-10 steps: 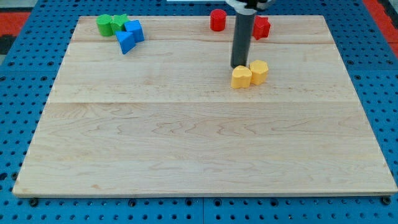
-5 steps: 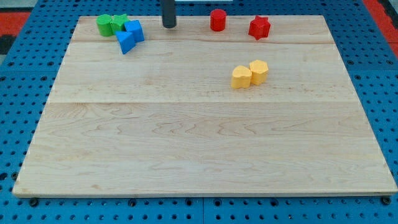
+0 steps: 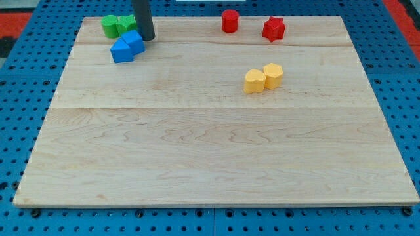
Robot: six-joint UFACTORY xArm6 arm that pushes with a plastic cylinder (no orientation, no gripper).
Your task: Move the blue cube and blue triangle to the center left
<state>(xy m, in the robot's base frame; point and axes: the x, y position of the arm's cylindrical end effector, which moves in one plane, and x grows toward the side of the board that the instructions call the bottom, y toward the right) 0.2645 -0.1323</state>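
My tip stands at the view's top left, just to the upper right of the two blue blocks and touching or nearly touching them. The blue cube and the blue triangle lie pressed together, the triangle to the lower left of the cube. Both sit near the board's top left, just below the green blocks.
Two green blocks sit side by side at the top left corner. A red cylinder and a red star-like block are at the top. Two yellow blocks touch each other right of centre. The wooden board lies on a blue pegboard.
My tip moved from beside the yellow blocks up and left along the top edge to the blue blocks. The blue cube and triangle shifted down and left, away from the green blocks.
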